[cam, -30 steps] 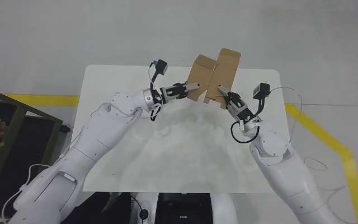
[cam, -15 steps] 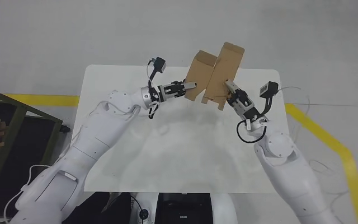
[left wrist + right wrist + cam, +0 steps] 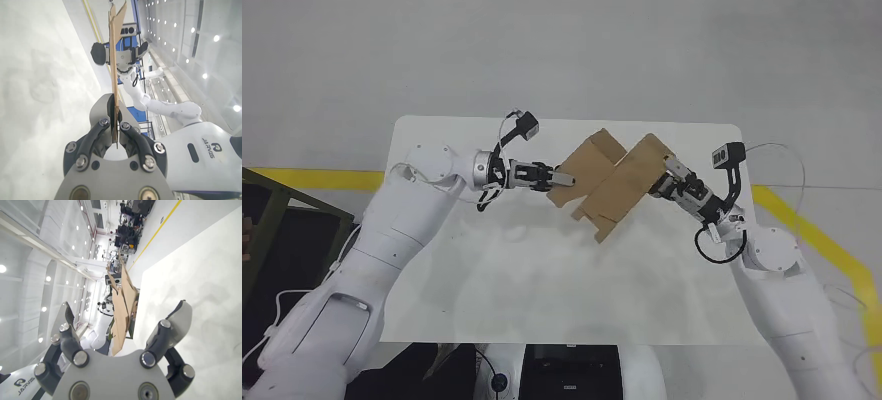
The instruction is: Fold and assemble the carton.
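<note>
Pressure from the left gripper (image 3: 114, 111) is applied to 1 edge of the flattened carton (image 3: 113, 75), with its 2 fingers clenched on the layered board. The carton is held slantwise over the table (image 3: 542, 290), stretched between both arms. At its far end the right gripper (image 3: 123, 309) is spread wide; the panel edge lies between its fingers, apparently untouched. By this reading, only 1 outer panel should be caught there. It should then be drawn gently away from the left hold, so the sleeve is opened square rather than creased.
</note>
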`<state>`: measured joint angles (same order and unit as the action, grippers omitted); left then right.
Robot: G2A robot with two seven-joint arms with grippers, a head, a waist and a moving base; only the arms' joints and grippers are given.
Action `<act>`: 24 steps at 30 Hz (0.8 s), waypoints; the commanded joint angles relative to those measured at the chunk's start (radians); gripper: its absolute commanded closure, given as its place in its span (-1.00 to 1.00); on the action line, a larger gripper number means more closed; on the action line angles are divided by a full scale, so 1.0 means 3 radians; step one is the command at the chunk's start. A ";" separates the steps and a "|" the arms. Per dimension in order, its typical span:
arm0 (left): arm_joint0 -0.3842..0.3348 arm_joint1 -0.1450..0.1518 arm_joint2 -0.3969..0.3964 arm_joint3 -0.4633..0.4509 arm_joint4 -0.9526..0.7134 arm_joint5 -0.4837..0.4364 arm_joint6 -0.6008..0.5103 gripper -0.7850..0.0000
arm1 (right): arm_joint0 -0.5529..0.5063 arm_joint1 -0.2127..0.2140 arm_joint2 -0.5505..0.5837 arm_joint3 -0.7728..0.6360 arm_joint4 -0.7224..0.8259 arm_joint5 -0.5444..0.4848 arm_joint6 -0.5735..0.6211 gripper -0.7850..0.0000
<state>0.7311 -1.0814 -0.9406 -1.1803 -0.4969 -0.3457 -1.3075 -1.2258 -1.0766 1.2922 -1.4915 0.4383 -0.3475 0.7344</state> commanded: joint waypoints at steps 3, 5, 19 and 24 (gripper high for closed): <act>-0.0031 0.0002 0.0014 0.0062 0.0000 0.0021 -0.0237 1.00 | 0.0070 0.0009 -0.0006 0.0153 -0.0035 -0.0141 0.0362 -1.00; -0.0030 -0.0004 0.0017 0.0078 -0.0045 0.0010 -0.0277 1.00 | 0.0091 0.0013 -0.0024 0.0195 -0.0034 -0.0221 0.0546 -0.92; -0.0048 -0.0047 0.0056 0.0177 -0.0187 -0.0017 -0.0369 1.00 | 0.0201 0.0005 -0.0104 0.0488 0.0258 -0.0381 0.1102 0.91; -0.0059 -0.0060 0.0076 0.0190 -0.0194 0.0006 -0.0411 1.00 | 0.0244 -0.0002 -0.0131 0.0553 0.0340 -0.0383 0.1209 1.00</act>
<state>0.7143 -1.0988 -0.9179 -1.1252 -0.5543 -0.3444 -1.4304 -1.1542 -1.0769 1.2542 -1.3280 0.5367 -0.4633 1.0920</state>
